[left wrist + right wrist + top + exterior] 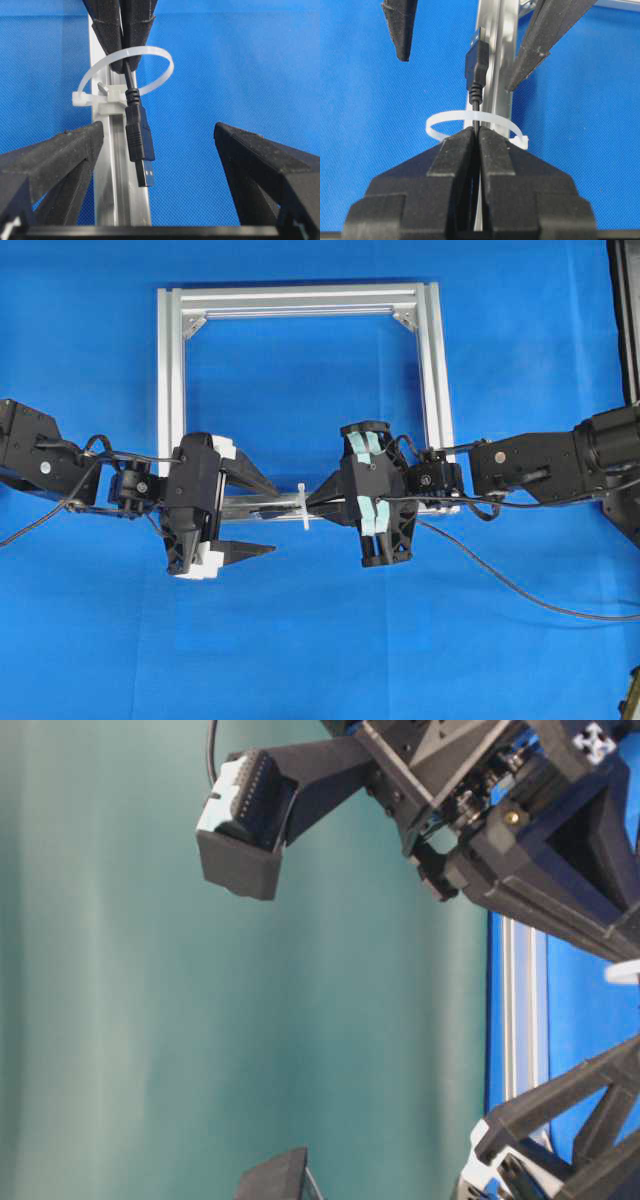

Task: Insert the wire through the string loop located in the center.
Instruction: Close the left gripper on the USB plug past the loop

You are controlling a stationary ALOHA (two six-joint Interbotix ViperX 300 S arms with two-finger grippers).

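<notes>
The string loop (125, 70) is a white tie ring fixed on the silver frame's near bar (117, 180). The wire (131, 82) passes through the ring, and its black plug (139, 145) hangs on the left gripper's side. My right gripper (476, 135) is shut on the wire just behind the string loop (470, 120), with the plug (476, 65) beyond it. My left gripper (160, 145) is open, its fingers (60, 165) wide on either side of the plug without touching it. Overhead, both grippers (275, 518) (312, 503) meet at the loop (303, 506).
The aluminium frame (300, 300) lies on the blue cloth. The wire's slack (520, 587) trails across the cloth to the right edge. A black stand (625, 320) is at the far right. The table-level view shows only arm parts and the frame (520, 1020).
</notes>
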